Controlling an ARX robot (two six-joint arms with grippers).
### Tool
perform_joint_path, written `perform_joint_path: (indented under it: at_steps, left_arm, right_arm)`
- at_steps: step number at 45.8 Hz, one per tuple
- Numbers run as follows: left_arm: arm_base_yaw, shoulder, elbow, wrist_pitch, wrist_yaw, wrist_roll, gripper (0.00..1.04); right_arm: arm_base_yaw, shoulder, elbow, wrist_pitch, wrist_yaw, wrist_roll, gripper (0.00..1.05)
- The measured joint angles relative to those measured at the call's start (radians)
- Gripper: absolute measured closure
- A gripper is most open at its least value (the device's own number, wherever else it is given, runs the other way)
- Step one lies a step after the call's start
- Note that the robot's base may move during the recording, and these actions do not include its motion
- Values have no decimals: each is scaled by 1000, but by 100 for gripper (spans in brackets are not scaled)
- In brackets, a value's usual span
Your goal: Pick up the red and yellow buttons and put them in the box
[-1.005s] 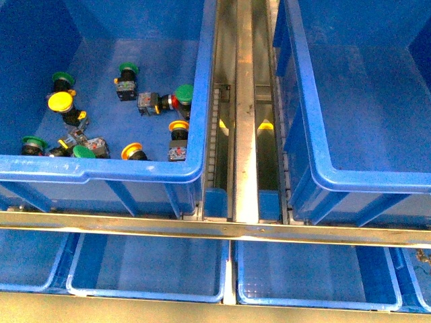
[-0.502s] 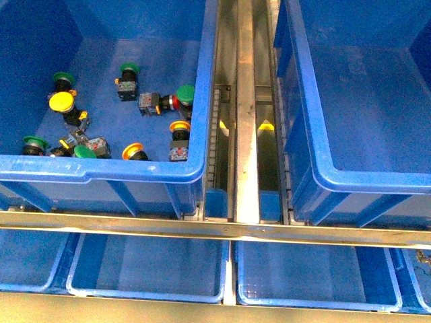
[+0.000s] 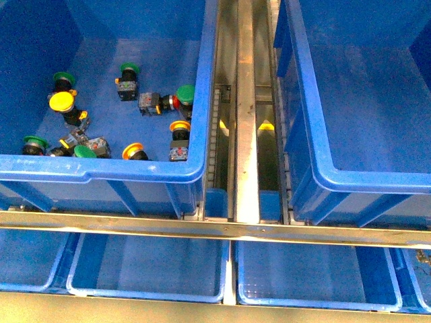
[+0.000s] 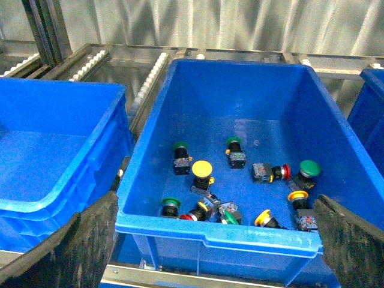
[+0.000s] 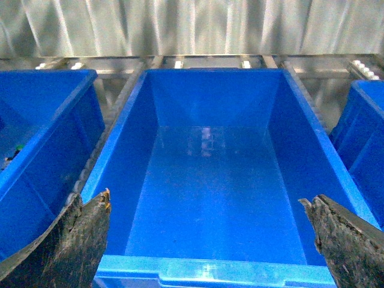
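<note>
Several push-buttons lie in the left blue bin (image 3: 101, 168). Among them are a yellow button (image 3: 60, 101), two yellow-orange buttons (image 3: 178, 126) (image 3: 133, 150) and a red button (image 3: 174, 102) beside a green cap. The left wrist view shows the same yellow button (image 4: 201, 168), red button (image 4: 286, 171) and another red button (image 4: 191, 216). My left gripper (image 4: 214, 204) hangs open above that bin's near rim. My right gripper (image 5: 207, 198) is open over the empty box (image 5: 210, 267), which is the right bin (image 3: 316, 168) in the front view. Neither gripper shows in the front view.
Green-capped buttons (image 3: 63, 77) (image 3: 129, 68) (image 3: 31, 142) lie mixed in with the others. A metal rail (image 3: 246, 134) runs between the two bins. Shallow blue trays (image 3: 148, 269) (image 3: 310, 276) sit below the front rail. Another blue bin (image 4: 54, 150) stands beside the button bin.
</note>
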Motion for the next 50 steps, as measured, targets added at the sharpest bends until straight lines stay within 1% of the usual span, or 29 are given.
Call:
perform_joint_path:
  at_steps: [6,7,9,10,11,12,14,16,18,21,26,35,37,39,50]
  left_arm:
    - [0,0,0,0,0,0,8]
    - [-3,7,3,-8,-13,-13,8]
    - [-39,75,55,-143,-122,-91,8]
    - [-71,176,113,-244,-210,-192,8]
    - [-97,301,175,-301,-285,-267,8]
    - [-108,386,211,-302,-315,-325,8]
    - [-129,607,321,-228,-342,-455,8]
    - [-135,771,413,-137,-333,-498,8]
    - [-137,939,508,-55,-303,-526,8]
    - [-144,1101,596,9,-277,-526,8]
    - [-156,1266,693,83,-250,-499,8]
    - [-138,1582,850,165,-209,-462,8]
    - [-125,1673,892,163,-183,-461,8]
    - [-117,1741,922,163,-182,-456,8]
    - [-76,1932,1017,192,-134,-415,8]
  right_arm:
    - [0,0,0,0,0,0,6]
    - [0,0,0,0,0,0,6]
    - [0,0,0,0,0,0,6]
    - [0,0,0,0,2,0,6]
    - [0,0,0,0,2,0,6]
    - [0,0,0,0,1,0,6]
    - [0,0,0,0,0,0,6]
    - [0,0,0,0,0,0,6]
    - [0,0,0,0,0,0,6]
    - [0,0,0,0,0,0,6]
    - [0,0,0,0,0,0,6]
    - [0,0,0,0,0,0,6]
    - [0,0,0,0,0,0,6]
    - [0,0,0,0,0,0,6]
    - [0,0,0,0,0,0,6]
